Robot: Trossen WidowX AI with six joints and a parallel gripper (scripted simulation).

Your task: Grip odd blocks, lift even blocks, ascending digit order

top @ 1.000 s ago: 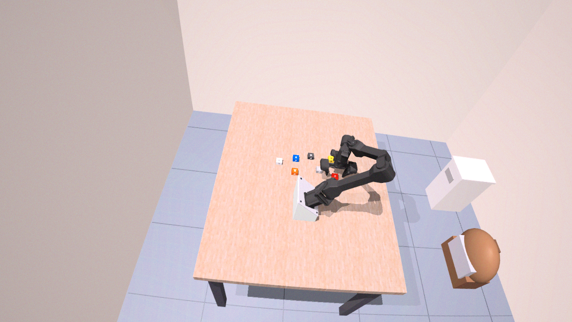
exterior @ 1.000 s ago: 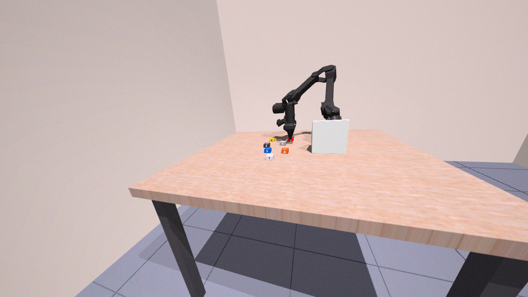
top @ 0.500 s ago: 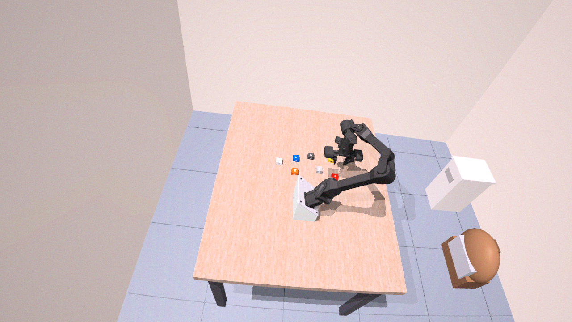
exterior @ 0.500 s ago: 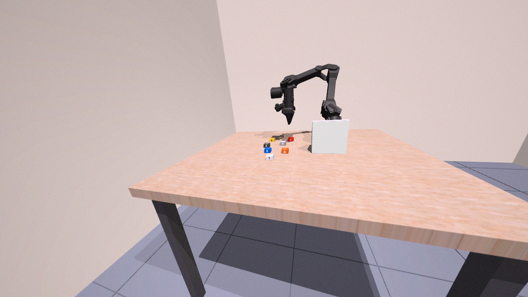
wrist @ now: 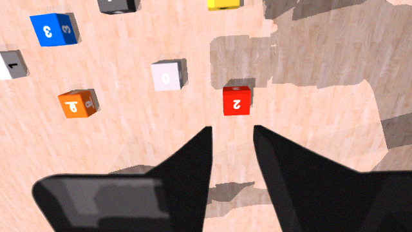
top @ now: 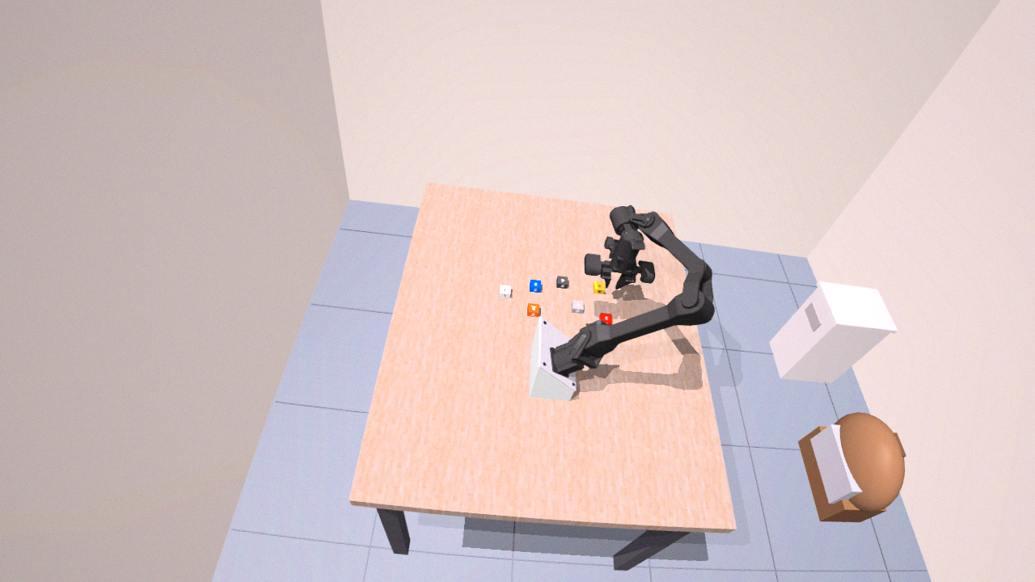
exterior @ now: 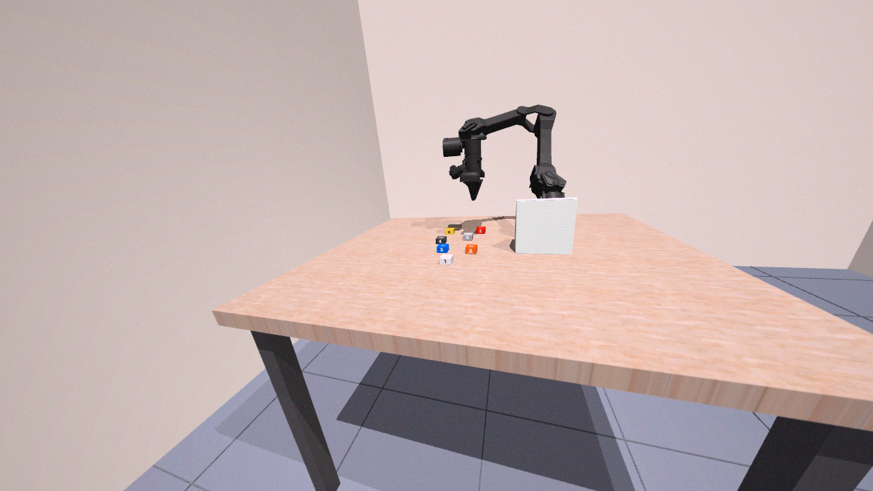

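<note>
My gripper [top: 614, 284] [exterior: 473, 198] [wrist: 232, 132] is partly open and empty, raised above the table. In the wrist view its tips point toward the red block 2 [top: 606, 318] [exterior: 481, 230] [wrist: 236, 103], which lies beyond them. The light grey block 0 [top: 577, 306] [exterior: 468, 236] [wrist: 165, 77] lies beside red. The orange block [top: 533, 309] [exterior: 471, 249] [wrist: 73, 104] has an underlined digit, apparently 6. The blue block 3 [top: 535, 285] [wrist: 48, 30], white block 1 [top: 504, 291] [wrist: 13, 65], black block [top: 562, 282] [exterior: 441, 240], apparently 4, and yellow block [top: 599, 288] [exterior: 449, 231], digit unclear, stand apart.
The arm's pale base [top: 551, 383] [exterior: 545, 226] stands on the wooden table [top: 462, 434] [exterior: 488, 305], near the orange block. The arm's shadow falls around the red and yellow blocks. A white box [top: 857, 311] and a brown rounded object [top: 872, 456] are beyond the table's right edge.
</note>
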